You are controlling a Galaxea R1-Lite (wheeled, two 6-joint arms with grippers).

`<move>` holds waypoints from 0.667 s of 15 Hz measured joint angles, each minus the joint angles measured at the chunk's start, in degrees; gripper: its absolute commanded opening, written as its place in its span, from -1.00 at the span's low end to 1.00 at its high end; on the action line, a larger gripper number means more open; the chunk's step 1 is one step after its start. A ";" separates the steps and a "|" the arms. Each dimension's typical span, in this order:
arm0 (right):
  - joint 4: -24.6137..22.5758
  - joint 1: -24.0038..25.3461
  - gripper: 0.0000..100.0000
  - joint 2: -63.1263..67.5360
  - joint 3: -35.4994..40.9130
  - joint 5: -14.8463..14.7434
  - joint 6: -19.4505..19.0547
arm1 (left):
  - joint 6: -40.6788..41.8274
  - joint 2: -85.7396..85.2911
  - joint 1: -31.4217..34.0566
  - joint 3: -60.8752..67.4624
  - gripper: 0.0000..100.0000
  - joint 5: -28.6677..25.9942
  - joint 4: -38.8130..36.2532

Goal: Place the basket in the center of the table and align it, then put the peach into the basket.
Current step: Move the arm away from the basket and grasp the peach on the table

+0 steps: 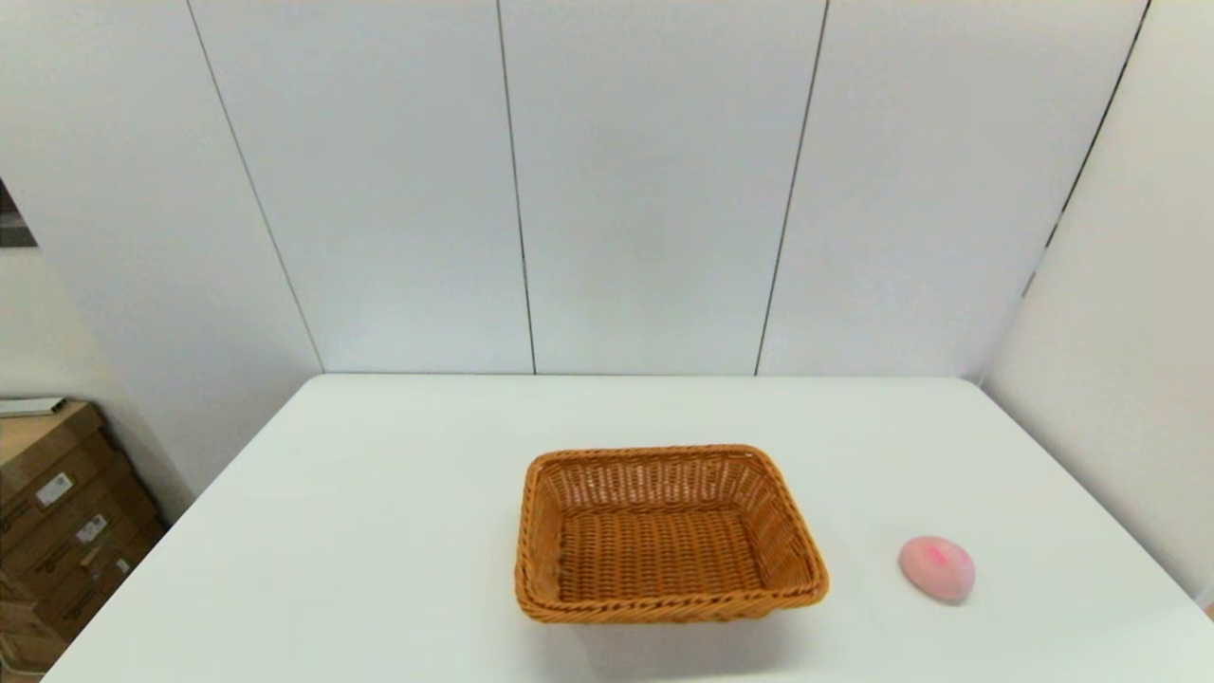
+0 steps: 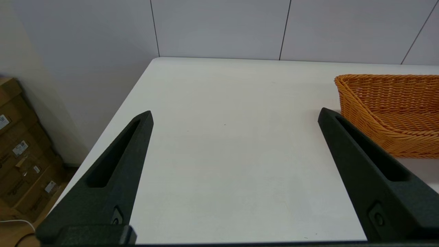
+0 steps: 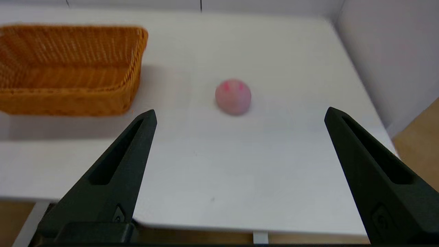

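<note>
The orange-brown wicker basket (image 1: 669, 533) stands empty near the middle of the white table (image 1: 379, 493), slightly toward the front. The pale pink peach (image 1: 937, 567) lies on the table to the basket's right, apart from it. Neither arm shows in the head view. My left gripper (image 2: 235, 115) is open over the table's left part, with the basket (image 2: 394, 109) off to its right side. My right gripper (image 3: 240, 115) is open near the table's front edge, short of the peach (image 3: 233, 96), with the basket (image 3: 68, 68) to its left. Nothing is between either pair of fingers.
White wall panels rise behind the table and a wall stands close on its right. Stacked cardboard boxes (image 1: 57, 522) sit on the floor left of the table. The table's front edge (image 3: 205, 223) lies just under my right gripper.
</note>
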 measured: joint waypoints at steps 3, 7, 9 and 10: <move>-2.27 -0.16 1.00 22.14 -5.64 -0.98 1.11 | -0.16 -0.02 0.00 0.05 1.00 0.06 -0.06; -11.59 0.09 1.00 54.27 -11.00 -3.24 0.94 | -0.21 -0.04 0.00 0.05 1.00 0.26 -0.06; -16.92 0.15 1.00 68.11 -13.84 -4.01 0.11 | -0.32 -0.04 0.00 0.05 1.00 0.28 -0.09; -19.07 0.13 1.00 73.51 -15.54 -4.18 -0.16 | -0.33 -0.04 0.00 0.05 1.00 0.26 -0.09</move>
